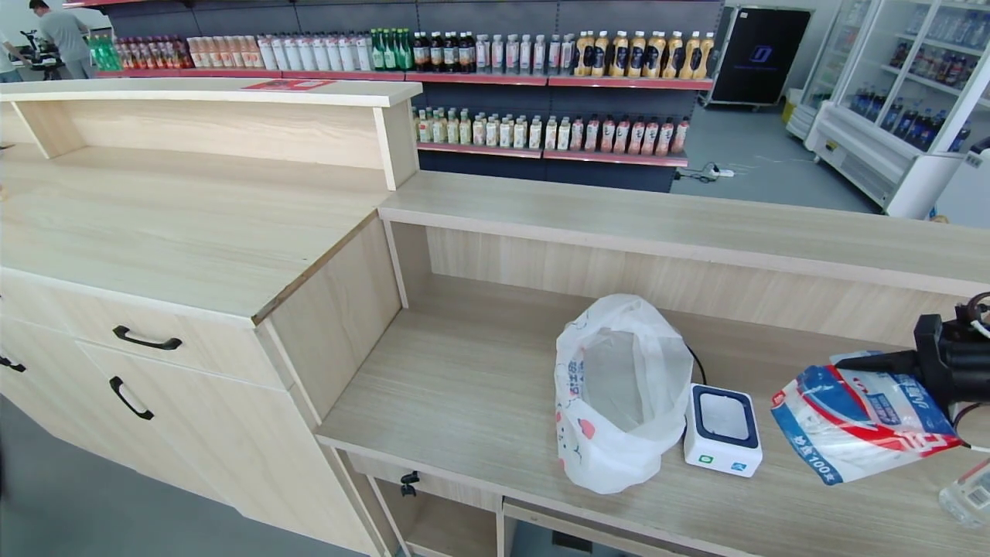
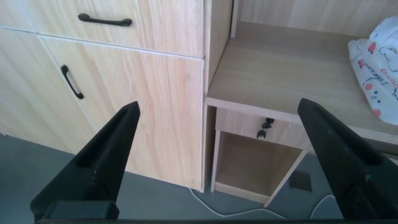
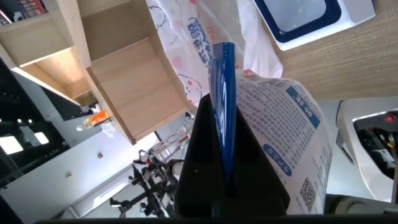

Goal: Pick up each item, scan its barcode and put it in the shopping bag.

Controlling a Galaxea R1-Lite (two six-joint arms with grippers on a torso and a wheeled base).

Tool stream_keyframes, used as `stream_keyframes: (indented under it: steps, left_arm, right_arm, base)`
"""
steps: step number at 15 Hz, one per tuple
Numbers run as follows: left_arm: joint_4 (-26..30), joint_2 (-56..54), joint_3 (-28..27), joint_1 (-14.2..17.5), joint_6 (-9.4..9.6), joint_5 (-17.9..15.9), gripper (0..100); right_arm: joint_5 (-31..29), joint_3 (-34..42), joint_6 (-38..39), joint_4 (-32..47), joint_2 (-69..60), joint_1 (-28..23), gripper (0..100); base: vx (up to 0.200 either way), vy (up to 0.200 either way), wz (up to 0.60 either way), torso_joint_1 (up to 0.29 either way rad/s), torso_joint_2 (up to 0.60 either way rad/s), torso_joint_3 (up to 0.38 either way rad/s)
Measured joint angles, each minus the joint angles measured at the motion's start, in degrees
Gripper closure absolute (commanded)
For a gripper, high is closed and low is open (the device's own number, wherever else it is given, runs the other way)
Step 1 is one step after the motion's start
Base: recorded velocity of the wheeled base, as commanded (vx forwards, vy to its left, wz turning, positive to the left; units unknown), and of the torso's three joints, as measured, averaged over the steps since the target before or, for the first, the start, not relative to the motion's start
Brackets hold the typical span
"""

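Right hand [image 1: 851,367] [image 3: 227,143]: clamped on the upper edge of a blue, white and red plastic packet [image 1: 858,425] [image 3: 280,130]. Packet held off the table [image 1: 464,387], tilted, printed face up, near the table's right end.

Scanner [image 1: 722,429] [image 3: 305,18]: small white box with a dark-rimmed window on top. Flat on the table, just left of the held packet and apart from it.

Shopping bag [image 1: 619,394] [image 3: 186,37] [image 2: 376,56]: white printed plastic, upright, mouth open. Touching the scanner's left side.

Clear bottle [image 1: 967,495]: labelled, at the table's near right edge, below the packet, cut off by the frame.

Left hand [image 2: 217,104]: fingers [image 2: 99,168] spread wide, gripping nothing. Raised above table height, in front of the cabinet doors [image 2: 124,93] left of the table.

Cabinet [image 1: 193,232]: light wood, taller than the table, black handles [image 1: 147,339].

Shelves [image 1: 541,77]: rows of bottled drinks, beyond the table.

Glass-door fridges [image 1: 889,93]: far right.
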Motion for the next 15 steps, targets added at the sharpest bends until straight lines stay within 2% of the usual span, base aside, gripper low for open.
stream_keyframes:
  steps: [8, 15]
  left_arm:
    - [0.0, 0.0, 0.0, 0.0, 0.02, 0.0, 0]
    - [0.0, 0.0, 0.0, 0.0, 0.0, 0.0, 0]
  right_arm:
    - [6.2, -1.0, 0.1, 0.0, 4.0, -1.1, 100]
    - [6.5, -3.8, 0.1, -0.1, 8.2, -1.0, 100]
  base:
    - [0.0, 0.0, 0.0, 0.0, 0.0, 0.0]
    - [0.0, 0.0, 0.0, 0.0, 0.0, 0.0]
